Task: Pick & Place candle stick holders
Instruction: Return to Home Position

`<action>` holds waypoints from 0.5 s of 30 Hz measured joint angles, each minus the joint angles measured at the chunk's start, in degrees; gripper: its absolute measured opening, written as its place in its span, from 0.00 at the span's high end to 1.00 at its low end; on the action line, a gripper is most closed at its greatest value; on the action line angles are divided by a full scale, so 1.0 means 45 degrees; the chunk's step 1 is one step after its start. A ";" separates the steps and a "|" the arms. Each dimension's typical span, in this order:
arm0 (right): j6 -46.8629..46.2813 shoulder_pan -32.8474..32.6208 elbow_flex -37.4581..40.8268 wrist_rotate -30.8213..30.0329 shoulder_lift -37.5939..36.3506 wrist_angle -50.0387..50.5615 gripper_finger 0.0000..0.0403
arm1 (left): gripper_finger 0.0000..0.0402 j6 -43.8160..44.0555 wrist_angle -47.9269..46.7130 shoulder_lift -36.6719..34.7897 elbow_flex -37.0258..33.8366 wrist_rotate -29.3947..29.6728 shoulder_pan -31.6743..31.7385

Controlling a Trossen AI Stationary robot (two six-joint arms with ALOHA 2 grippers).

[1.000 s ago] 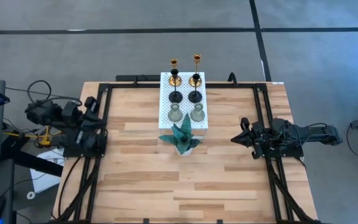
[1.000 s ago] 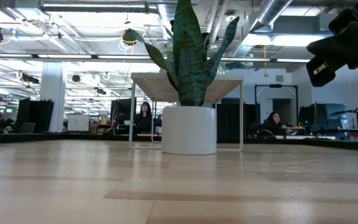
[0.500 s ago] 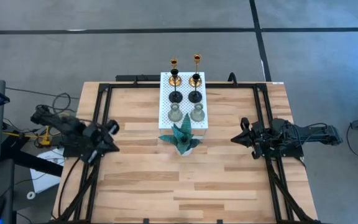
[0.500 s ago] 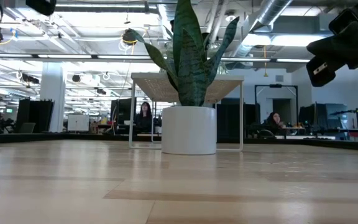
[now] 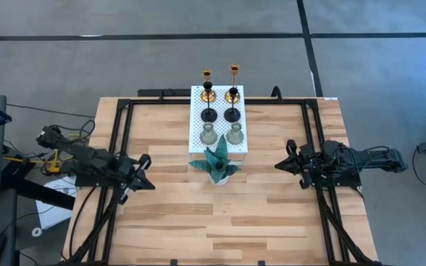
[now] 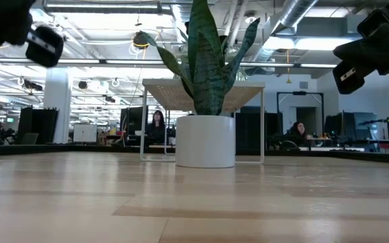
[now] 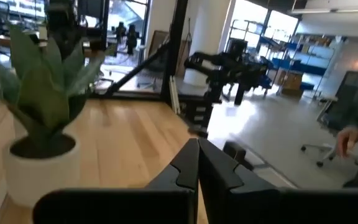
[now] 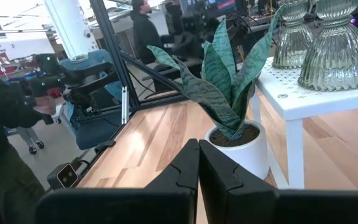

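Note:
Six candle stick holders stand on a white perforated board (image 5: pixel 219 144) at the table's far middle: two gold (image 5: pixel 207 77) at the back, two black (image 5: pixel 208 112) in the middle, two grey-green (image 5: pixel 208 135) in front. The grey-green pair also shows in the right wrist view (image 8: pixel 337 50). My left gripper (image 5: pixel 146 182) is shut and empty over the table's left part, pointing right; its shut fingers show in its wrist view (image 7: pixel 197 165). My right gripper (image 5: pixel 278 165) is shut and empty at the table's right, pointing left at the board.
A teal spiky plant in a white pot (image 5: pixel 217 165) stands just in front of the board, between the two grippers. Black frame rails (image 5: pixel 120 133) run along the table's left and right sides. People sit in the room behind (image 6: pixel 157 125).
My left gripper has swung from the table's far left edge toward the near edge and the right, out over the table, and has turned a little, now pointing right, toward the plant. In the low view it has come down into sight.

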State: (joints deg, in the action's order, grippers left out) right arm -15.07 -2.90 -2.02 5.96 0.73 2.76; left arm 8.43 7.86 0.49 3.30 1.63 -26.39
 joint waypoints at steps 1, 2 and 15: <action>0.0001 0.0000 0.0000 0.0000 0.0000 0.0000 1.00 | 0.99 -0.0076 0.0009 0.0000 -0.0183 -0.0006 0.0000; 0.0000 -0.0004 0.0000 0.0000 0.0000 0.0000 1.00 | 0.99 -0.0154 -0.0010 0.0000 -0.0379 -0.0078 0.0000; 0.0000 0.0000 0.0000 0.0000 0.0000 0.0000 1.00 | 0.99 0.0194 -0.0399 0.1201 -0.0668 -0.0277 0.0010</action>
State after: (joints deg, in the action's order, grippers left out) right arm -15.07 -2.90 -2.02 5.96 0.73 2.76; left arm 9.30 6.07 5.90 0.30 0.38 -26.35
